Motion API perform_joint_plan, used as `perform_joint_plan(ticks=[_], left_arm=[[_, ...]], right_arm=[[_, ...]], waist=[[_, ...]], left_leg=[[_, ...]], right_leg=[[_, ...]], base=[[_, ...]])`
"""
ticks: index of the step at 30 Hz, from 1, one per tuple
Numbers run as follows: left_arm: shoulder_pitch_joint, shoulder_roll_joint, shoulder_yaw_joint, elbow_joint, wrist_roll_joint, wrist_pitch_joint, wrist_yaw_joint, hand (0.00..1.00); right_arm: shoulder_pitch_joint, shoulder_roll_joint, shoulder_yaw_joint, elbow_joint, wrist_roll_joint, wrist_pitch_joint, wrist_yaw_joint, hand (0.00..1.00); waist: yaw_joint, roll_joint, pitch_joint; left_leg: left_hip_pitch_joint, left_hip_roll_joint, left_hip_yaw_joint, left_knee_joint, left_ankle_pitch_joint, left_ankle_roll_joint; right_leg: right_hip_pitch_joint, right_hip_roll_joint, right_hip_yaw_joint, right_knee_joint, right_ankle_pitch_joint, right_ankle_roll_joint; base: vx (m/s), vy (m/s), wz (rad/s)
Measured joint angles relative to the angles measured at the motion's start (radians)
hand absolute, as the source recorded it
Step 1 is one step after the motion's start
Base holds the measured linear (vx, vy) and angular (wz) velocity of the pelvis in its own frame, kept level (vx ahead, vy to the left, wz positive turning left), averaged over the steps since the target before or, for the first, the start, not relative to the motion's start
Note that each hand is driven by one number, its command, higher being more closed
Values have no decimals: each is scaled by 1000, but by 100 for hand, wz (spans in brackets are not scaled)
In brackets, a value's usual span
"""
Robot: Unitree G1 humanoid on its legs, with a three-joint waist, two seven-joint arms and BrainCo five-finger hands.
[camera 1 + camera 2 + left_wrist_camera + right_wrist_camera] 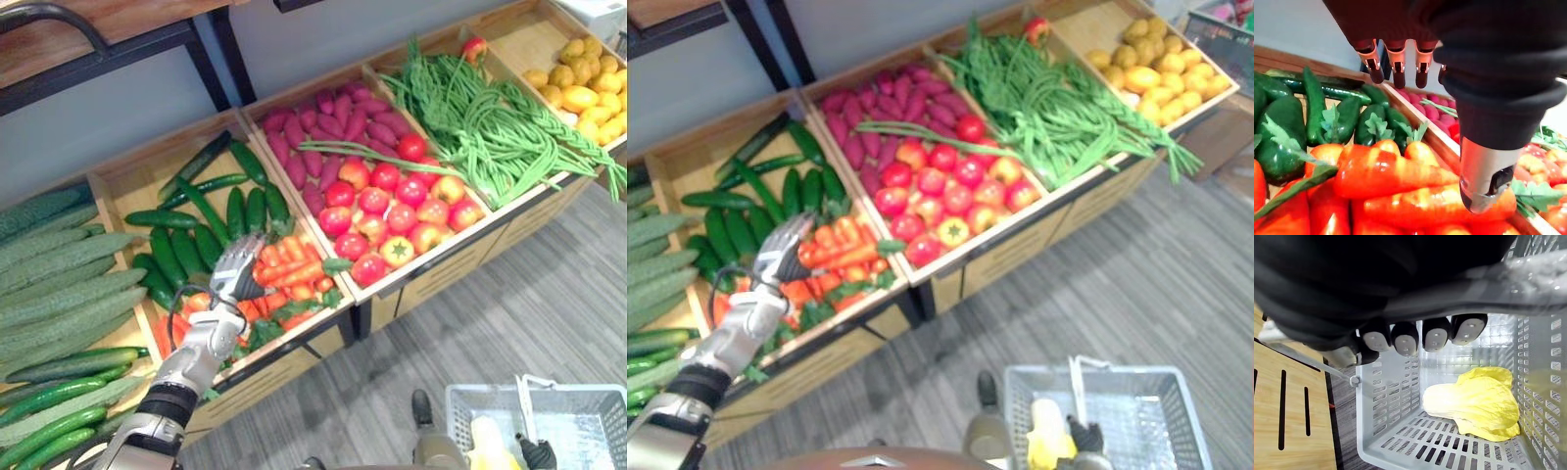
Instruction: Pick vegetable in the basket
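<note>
Hovering over the carrots [1396, 178] in their wooden crate [269, 380], the left robot hand [233, 266] is holding its fingers wide and empty. The carrots are likely stiff, smooth and light; gripping mid-body seems best. The right robot hand [1420, 338] is clasping the handle [1488, 284] of the basket [1386, 391], a cabbage [1474, 404] lying inside, above grey floor [509, 313].

- basket [588, 416]: lower part cut by frame edge, cabbage [487, 442] too
- basket handle [1508, 284]: blurred where right hand [1403, 337] curls round it
- cucumbers [59, 284]: run off left edge
</note>
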Motion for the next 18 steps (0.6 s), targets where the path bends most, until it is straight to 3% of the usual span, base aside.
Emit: perform_joint_plan(ticks=[18], left_arm=[[-74, 0, -63, 126, 3, 16, -23, 0]], right_arm=[[-30, -14, 33, -37, 0, -8, -8, 100]], waist=[[1, 15, 40]], left_leg=[[-41, 19, 42, 6, 6, -11]], right_leg=[[-81, 14, 32, 32, 5, -5]], base=[[-40, -46, -6]])
